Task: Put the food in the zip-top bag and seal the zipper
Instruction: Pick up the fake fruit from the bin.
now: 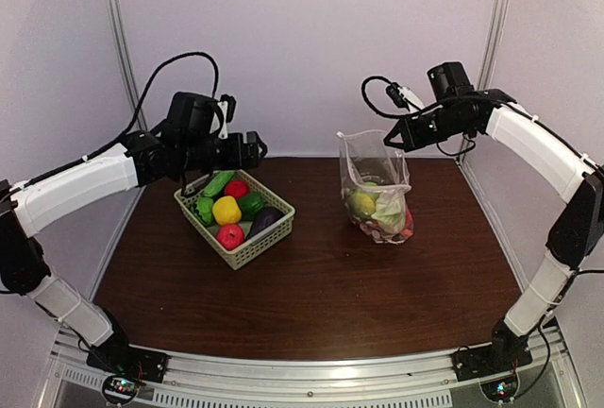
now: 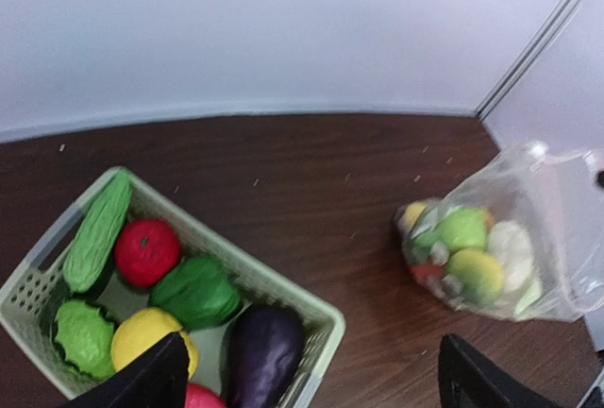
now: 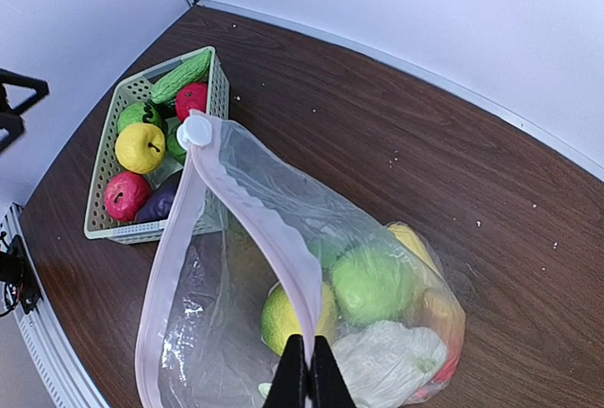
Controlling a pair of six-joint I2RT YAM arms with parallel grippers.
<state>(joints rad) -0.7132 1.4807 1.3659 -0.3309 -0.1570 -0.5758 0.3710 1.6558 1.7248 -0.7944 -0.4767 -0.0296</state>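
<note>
On the dark wood-grain table (image 1: 311, 285), the pale green basket (image 1: 247, 249) sits left of centre. Plain pale walls (image 1: 302, 40) close in behind the basket and on both sides, and a metal rail (image 1: 311, 375) runs along the table edge nearer than it. Right of the basket and well apart from it, the zip-top bag (image 1: 363, 158) stands upright. The food (image 1: 376, 210) in its bottom is green, yellow, white and red pieces. More toy pieces (image 1: 226, 210) fill the basket, among them a purple eggplant (image 2: 264, 351). The right gripper (image 3: 302, 370) is pinched tight on the zipper (image 3: 283, 257) at the bag's gaping mouth. The left gripper (image 1: 257, 148) hovers above the basket's far edge, fingers spread wide, holding nothing.
</note>
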